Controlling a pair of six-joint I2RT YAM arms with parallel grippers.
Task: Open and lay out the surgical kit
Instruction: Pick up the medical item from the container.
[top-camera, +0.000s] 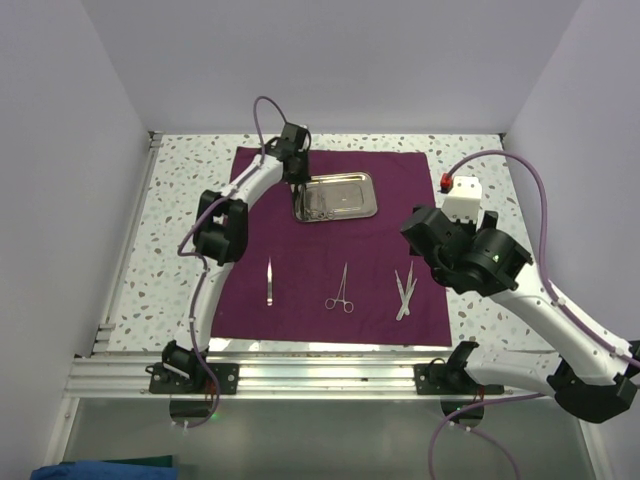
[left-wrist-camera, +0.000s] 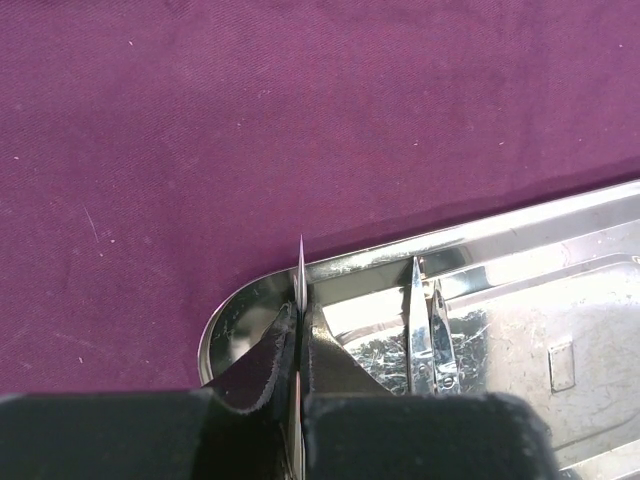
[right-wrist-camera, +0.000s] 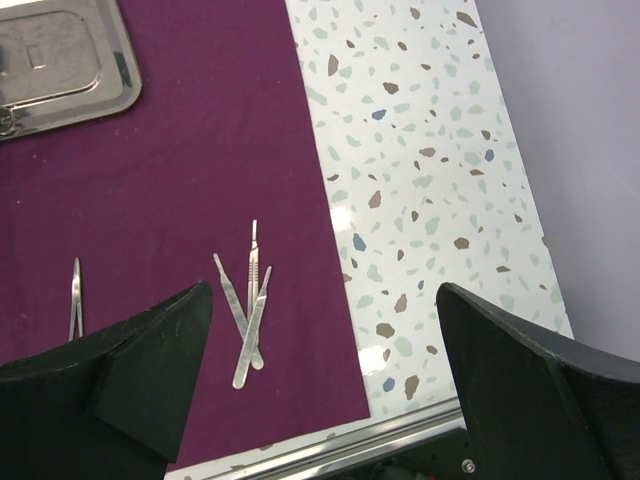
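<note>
Left wrist view has the left claw (left-wrist-camera: 300, 325) pinched tight on a thin pointed instrument (left-wrist-camera: 301, 262). The silver tip pokes out just past the fingertips, right over the rounded corner of the tray (left-wrist-camera: 520, 222), with the purple cloth (left-wrist-camera: 250, 120) spread out beyond it. A second pointed steel piece (left-wrist-camera: 415, 320) sits just to the right of the claw inside the tray, though I honestly can't tell if that's another tool or a reflection. My worry is the grip. It's only on a skinny sliver of metal, held edge-on, so I'd guess it could pivot or slide out if the arm swings fast. The tip is also close enough to the rim that it could snag and drag the tray across the cloth, bunching it up. The right claw (right-wrist-camera: 325, 300) is spread wide, holding nothing and hanging over the cloth's edge where it meets the bare desk (right-wrist-camera: 420, 150). The scalpels (right-wrist-camera: 248, 305) lie underneath it, nearer the finger on the left of that view. They're crossed over each other, so a grab there might catch two at once. The tweezers (top-camera: 269, 283) and ring-handled forceps (top-camera: 340, 292) are laid out on the cloth well clear of both claws.
</note>
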